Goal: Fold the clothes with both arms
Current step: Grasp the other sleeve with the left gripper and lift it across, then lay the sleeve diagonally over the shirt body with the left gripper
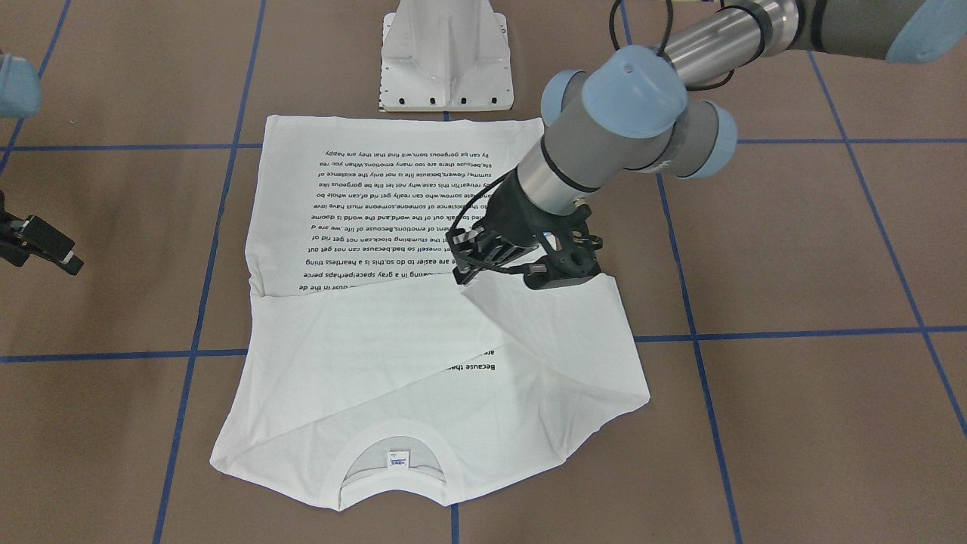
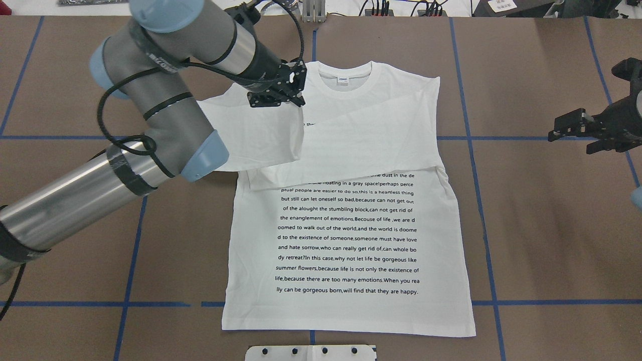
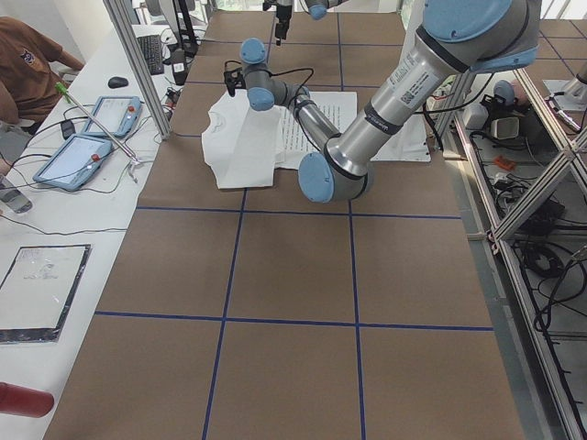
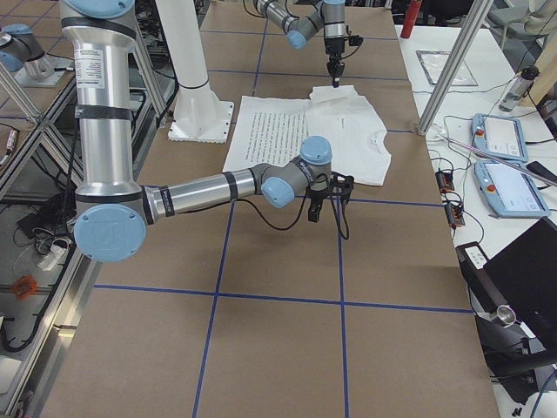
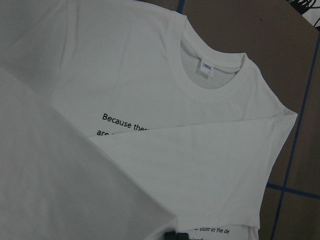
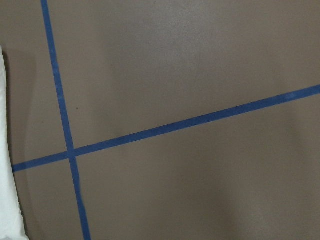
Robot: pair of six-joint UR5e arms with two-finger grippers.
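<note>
- The shirt point(image 2: 351, 235) lies flat on the table point(image 2: 526, 225), print up, with its neck away from my base.
- Its right sleeve point(image 2: 381, 145) is already folded across the chest.
- My left pincer point(image 1: 467, 273) pinches the left sleeve point(image 2: 251, 135), raised over the chest and not yet laid down.
- My right pincer point(image 1: 69, 262) hangs apart from the shirt; it is open, but I cannot tell how wide its gap is.
- Left to do, I judge: lay this sleeve, then fold the body.

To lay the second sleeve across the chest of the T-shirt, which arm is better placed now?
Left. The left pincer seems to grip the raised sleeve beside the T-shirt chest, while the right pincer hangs open over the table, apart from the cloth.
</note>
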